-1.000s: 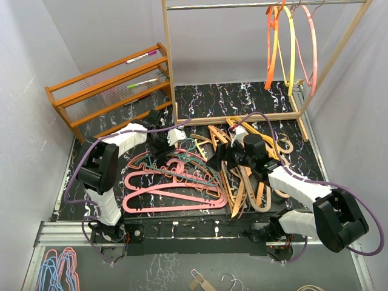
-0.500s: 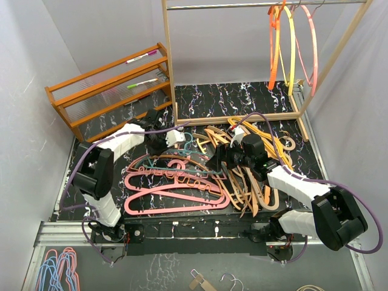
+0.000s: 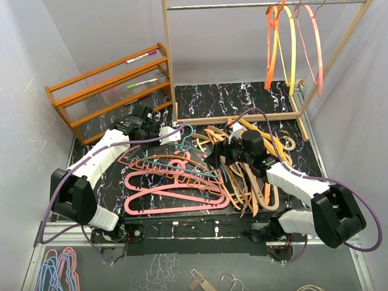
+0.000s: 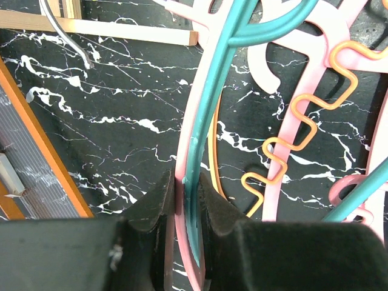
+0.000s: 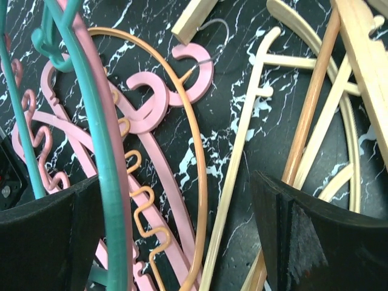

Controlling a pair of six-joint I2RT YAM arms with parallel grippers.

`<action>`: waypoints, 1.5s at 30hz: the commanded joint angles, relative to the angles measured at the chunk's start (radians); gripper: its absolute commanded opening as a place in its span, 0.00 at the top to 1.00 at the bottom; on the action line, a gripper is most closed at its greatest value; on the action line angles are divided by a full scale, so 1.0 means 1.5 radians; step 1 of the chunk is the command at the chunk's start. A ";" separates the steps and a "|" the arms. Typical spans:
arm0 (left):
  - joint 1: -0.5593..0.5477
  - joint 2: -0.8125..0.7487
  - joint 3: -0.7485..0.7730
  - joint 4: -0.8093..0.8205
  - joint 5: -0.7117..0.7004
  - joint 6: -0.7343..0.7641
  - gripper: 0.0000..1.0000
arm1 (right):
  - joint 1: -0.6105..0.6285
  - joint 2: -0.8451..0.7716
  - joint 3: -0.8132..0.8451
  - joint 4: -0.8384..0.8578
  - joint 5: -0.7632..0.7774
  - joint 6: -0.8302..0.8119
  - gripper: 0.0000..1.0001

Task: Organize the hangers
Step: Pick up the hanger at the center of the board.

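At the far-left corner of the black marbled table [image 3: 242,97] stands the orange-brown slatted wooden shelf rack [image 3: 103,91], with nothing touching it.

Just to its right, the left gripper [image 4: 187,189] has closed within the last second. Its jaws were half apart a moment ago and are now narrow, clamped on the rim of the teal plastic hanger [image 4: 209,97] at the far side of the heap. A strip of a pink plastic hanger [image 4: 183,159] lies tight against the teal one between the fingers. The wrist view is too close to say whether the pink one is pinched as well.

The left arm has also stretched out, with its elbow swung toward the left edge. The teal hanger's hook now lies nearer the foot of the tall pale wooden frame [image 3: 167,66]. The grasp looks made, so the likely next step is lifting this hanger out of the tangle, which may drag the pink one along.

In the middle of the table, the right gripper [image 5: 182,236] hangs over the heap with its jaws wide and nothing gripped between them. To its right, the tan wooden hangers [image 3: 257,188] lie loose toward the right edge.

At the far right, orange, yellow and pink hung hangers [image 3: 291,48] are already on the frame's metal rail [image 3: 242,5]. Most of the hangers are not yet hung and lie on the table.
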 commanded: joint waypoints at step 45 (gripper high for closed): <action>-0.011 -0.007 0.295 -0.093 -0.141 -0.336 0.03 | 0.002 -0.185 0.138 -0.117 0.140 -0.086 0.92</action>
